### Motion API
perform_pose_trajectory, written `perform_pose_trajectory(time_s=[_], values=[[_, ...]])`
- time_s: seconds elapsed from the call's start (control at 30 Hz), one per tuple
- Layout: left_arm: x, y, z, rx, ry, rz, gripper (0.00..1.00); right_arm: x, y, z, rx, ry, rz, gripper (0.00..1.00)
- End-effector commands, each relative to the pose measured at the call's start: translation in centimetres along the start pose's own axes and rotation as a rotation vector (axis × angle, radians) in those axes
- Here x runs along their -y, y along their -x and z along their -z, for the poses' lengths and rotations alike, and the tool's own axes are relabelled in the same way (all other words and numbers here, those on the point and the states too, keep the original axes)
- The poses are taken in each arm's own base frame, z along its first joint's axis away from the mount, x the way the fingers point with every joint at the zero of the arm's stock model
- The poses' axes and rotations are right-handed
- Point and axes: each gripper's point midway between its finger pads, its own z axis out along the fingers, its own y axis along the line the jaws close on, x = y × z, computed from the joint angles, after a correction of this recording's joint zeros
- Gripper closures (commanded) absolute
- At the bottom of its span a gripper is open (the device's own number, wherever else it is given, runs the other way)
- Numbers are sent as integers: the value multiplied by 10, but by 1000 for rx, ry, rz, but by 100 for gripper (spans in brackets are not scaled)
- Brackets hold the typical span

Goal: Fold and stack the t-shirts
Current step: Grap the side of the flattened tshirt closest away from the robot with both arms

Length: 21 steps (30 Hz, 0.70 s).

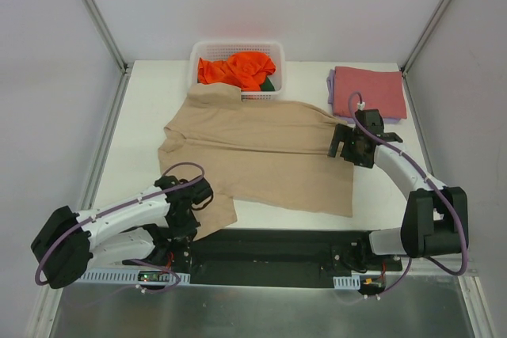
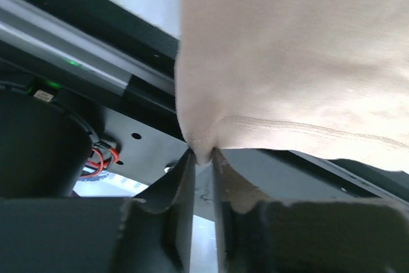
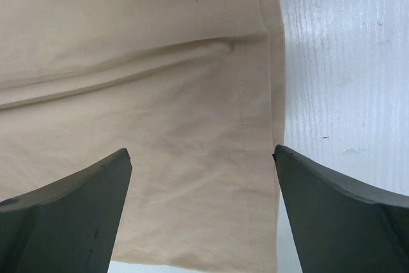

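Two grippers — left [image 2: 203, 158] pinching beige shirt [image 1: 261, 144] (right [image 3: 201, 158] spread).

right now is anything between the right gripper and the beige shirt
Nothing visible. The right gripper hangs open directly over the beige shirt, at its hemmed edge, with only air between. The left gripper is already shut on a corner of that shirt.

— Where does the top view sit?
— High behind the arm bases, looking down over the whole table [image 1: 142, 116].
— And the wrist views?
— Both very close: the left looks along its fingers [image 2: 182, 190] at the beige t-shirt [image 1: 261, 148] hem, the right straight down on its bottom hem — cloth all three views share.
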Motion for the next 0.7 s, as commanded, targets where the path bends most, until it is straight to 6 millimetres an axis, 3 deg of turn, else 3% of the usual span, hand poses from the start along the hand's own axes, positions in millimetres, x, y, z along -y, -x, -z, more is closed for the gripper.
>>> perform_pose_trajectory(time_s=[0.0, 0.2, 0.37, 0.53, 0.67], values=[[-2, -5, -2, -19, 19, -8, 100, 4, 6, 5, 17, -29, 2, 4], [25, 15, 26, 86, -124, -60, 100, 6, 6, 16, 46, -36, -26, 4], [83, 50, 77, 301, -411, -142, 100, 16, -11, 38, 62, -72, -152, 4], [134, 73, 122, 468, -643, -215, 100, 24, -65, 55, 3, -57, -293, 4], [149, 90, 141, 558, -657, -242, 100, 31, -115, 65, -92, -58, -377, 4]])
